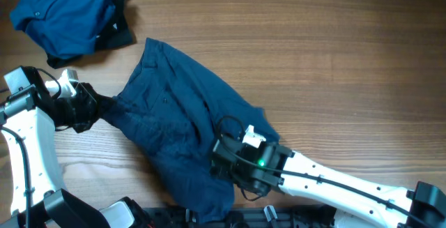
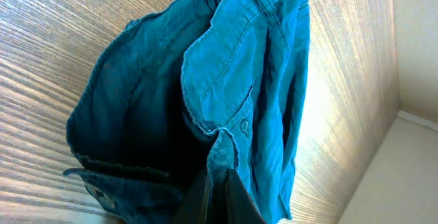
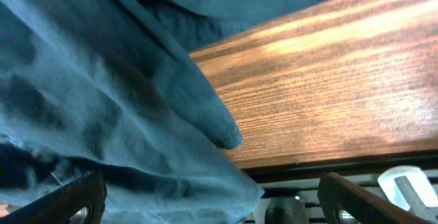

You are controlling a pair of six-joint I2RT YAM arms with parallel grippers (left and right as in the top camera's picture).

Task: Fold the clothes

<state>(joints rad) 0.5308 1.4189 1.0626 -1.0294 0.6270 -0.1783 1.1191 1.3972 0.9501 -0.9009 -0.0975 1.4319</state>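
Note:
The dark navy shorts (image 1: pixel 178 116) lie crumpled in a diagonal heap across the table's middle. My left gripper (image 1: pixel 110 107) is at their left edge, shut on a fold of the cloth near a button (image 2: pixel 244 126); in the left wrist view the gripper (image 2: pixel 219 177) pinches the shorts (image 2: pixel 233 59) between its dark fingers (image 2: pixel 197 203). My right gripper (image 1: pixel 217 160) hovers over the shorts' lower right part, open. Its fingers (image 3: pixel 75 200) stand wide apart, with a corner of the shorts (image 3: pixel 137 128) hanging loosely between them. A brighter blue shirt (image 1: pixel 63 12) lies bunched at the back left.
The table's front edge (image 3: pixel 308 161) runs just below the right gripper, with dark frame parts beneath it. Bare wood (image 1: pixel 334 54) spreads to the right and back. A pale wall (image 2: pixel 404 162) shows in the left wrist view.

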